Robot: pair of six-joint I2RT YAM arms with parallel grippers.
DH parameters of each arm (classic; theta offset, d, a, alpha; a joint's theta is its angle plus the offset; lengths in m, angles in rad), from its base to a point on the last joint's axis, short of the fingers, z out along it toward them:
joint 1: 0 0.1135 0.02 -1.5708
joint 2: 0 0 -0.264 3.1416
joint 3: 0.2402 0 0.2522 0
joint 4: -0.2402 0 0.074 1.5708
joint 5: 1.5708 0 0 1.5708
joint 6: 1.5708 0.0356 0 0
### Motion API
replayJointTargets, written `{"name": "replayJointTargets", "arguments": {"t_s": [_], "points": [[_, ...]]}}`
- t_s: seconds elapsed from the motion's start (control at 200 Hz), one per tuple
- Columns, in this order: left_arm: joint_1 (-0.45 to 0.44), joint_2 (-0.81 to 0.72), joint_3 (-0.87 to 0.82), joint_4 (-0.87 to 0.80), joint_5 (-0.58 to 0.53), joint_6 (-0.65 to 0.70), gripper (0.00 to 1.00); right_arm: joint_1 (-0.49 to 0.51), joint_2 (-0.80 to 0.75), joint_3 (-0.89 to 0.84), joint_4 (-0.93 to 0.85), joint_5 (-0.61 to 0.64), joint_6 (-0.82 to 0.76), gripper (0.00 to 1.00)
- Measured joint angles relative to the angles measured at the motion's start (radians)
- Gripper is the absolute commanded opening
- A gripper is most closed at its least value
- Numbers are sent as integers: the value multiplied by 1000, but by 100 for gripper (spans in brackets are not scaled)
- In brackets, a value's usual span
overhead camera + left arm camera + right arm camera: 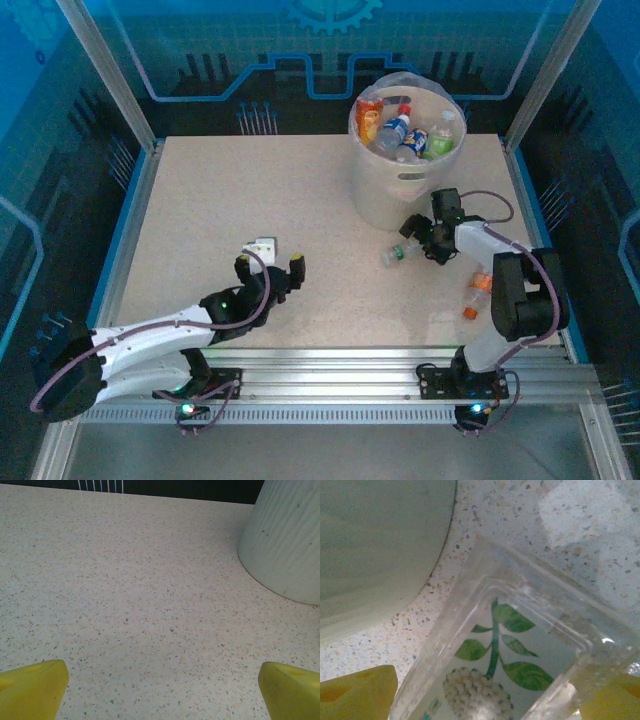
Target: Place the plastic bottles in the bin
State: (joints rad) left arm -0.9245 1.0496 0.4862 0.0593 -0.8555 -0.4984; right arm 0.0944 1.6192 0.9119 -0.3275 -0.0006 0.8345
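Beside the bin, my right gripper straddles the green-leaf bottle, jaws wide, not yet pinching; I should centre first, then squeeze gently.

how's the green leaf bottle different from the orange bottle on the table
The green leaf bottle lies close to the bin, between the fingers of the right gripper. The orange bottle lies nearer the front edge, beside the right arm, with no gripper at it. The green leaf bottle's label shows green leaves; the orange bottle shows orange markings. Both are small, clear bottles lying on the table, outside the bin.
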Motion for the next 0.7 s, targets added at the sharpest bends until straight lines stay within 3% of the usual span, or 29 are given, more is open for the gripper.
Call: {"name": "replayJointTargets", "arguments": {"t_s": [0.3,0.525,0.7], "points": [[0,1,1,0,0,0,99,-32,3,0,-22,19,-51,67],[0,1,1,0,0,0,99,-35,14,21,-68,43,-113,79],[0,1,1,0,0,0,99,-37,57,27,-106,63,-141,79]]}}
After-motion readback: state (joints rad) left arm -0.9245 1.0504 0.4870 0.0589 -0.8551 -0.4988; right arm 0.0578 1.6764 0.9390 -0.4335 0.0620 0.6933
